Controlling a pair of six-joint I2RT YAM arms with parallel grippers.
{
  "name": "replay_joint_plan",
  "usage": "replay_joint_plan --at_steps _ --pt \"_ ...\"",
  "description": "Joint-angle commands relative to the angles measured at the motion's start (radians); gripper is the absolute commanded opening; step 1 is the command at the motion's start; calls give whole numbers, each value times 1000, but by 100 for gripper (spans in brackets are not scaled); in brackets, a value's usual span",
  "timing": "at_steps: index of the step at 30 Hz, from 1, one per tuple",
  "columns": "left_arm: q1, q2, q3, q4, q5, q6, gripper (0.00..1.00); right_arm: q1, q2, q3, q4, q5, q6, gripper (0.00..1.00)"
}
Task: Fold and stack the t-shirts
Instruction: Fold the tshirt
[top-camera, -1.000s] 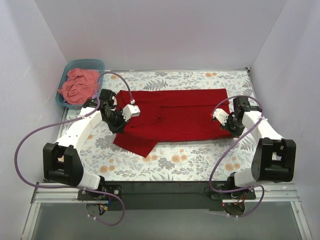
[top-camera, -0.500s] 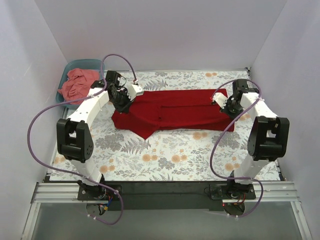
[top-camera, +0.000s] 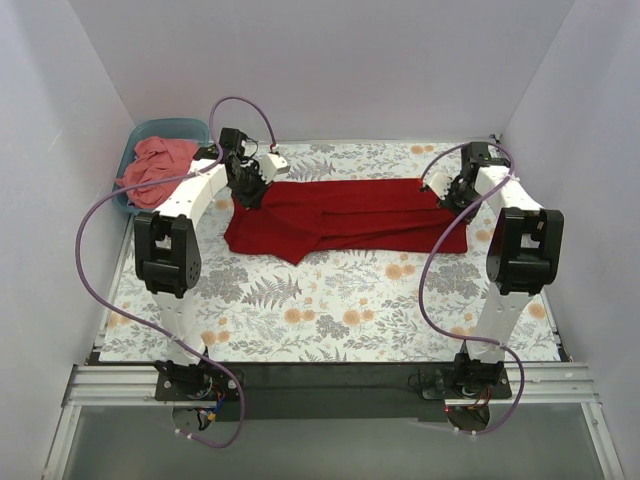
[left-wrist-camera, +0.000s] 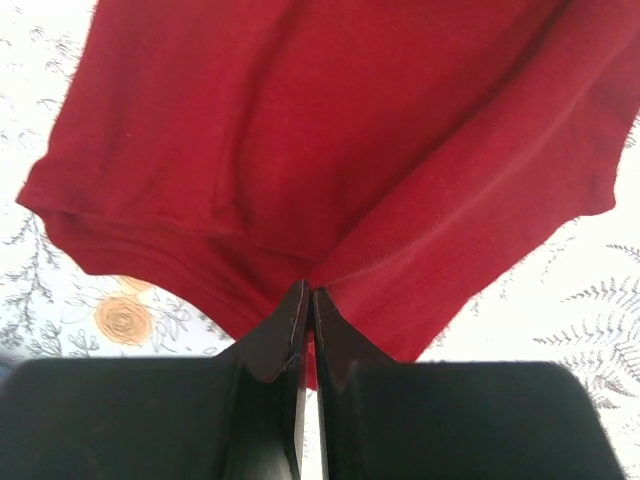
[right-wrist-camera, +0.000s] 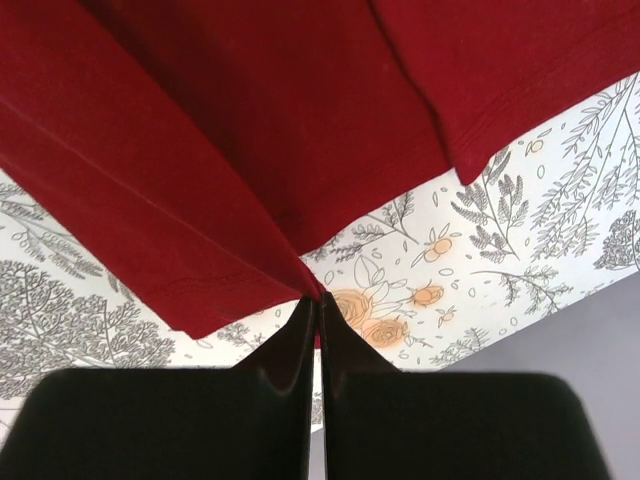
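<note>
Both arms now stretch farther out. Left gripper (top-camera: 248, 193) and right gripper (top-camera: 447, 192) move from mid-table to the far side, pulling the pinched edge of the crimson t-shirt (top-camera: 350, 215) along. Shirt is now a narrower band, shifted far.

I'm looking at a floral mat (top-camera: 330, 310) that covers the table: pale ground, grey ferns and leaves, scattered orange blossoms. At 10 o'clock in my overhead view, a teal tub (top-camera: 185, 124) sits just beside the mat's far-left corner, close against the left wall. Plain white walls (top-camera: 330, 70) close the space off at 9, 12 and 3 o'clock. At 6 o'clock a black rail (top-camera: 330, 375) runs along the mat's near edge, with a grey metal frame (top-camera: 330, 440) below it. On my left wrist feed, one orange bloom (left-wrist-camera: 122, 318) shows at 8 o'clock. On my right wrist feed, a plain grey strip (right-wrist-camera: 600, 340) lies past the mat's edge at 4 o'clock.
</note>
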Motion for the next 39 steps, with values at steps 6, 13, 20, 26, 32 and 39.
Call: replay_joint_plan --at_steps 6,13,20,26,32,39 --pt "9 68 136 20 -6 -2 0 -8 76 98 -31 18 -64 1" --pt "9 123 195 40 -19 0 0 -8 105 129 -29 18 -63 1" --pt "9 155 229 60 -29 3 0 -8 139 163 -29 18 -52 1" --pt "9 189 265 49 -26 6 0 -6 151 164 -29 18 -49 1" --pt "9 221 302 54 -25 3 0 -8 162 170 -29 18 -44 1" --pt "9 243 299 74 -40 3 0 -6 180 190 -26 18 -37 1"
